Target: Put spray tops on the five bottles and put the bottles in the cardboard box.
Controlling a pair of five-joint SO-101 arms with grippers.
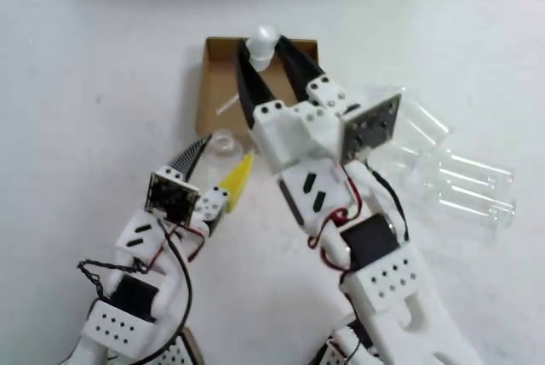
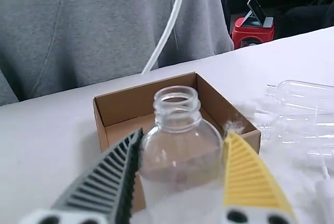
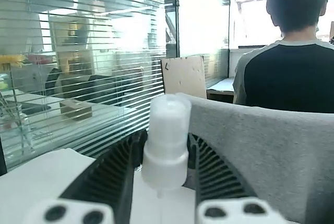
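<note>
Two grips | left fingers (image 2: 112, 182) clamping bottle (image 2: 177, 106) upright, exposing neck | right fingers (image 3: 117, 169) pinching spray top (image 3: 166, 130) for capping

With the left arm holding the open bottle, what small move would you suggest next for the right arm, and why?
Probably draw the right gripper back until the spray top is above the bottle, which the left gripper holds upright and uncapped; the top now sits farther off, over the cardboard box.
</note>
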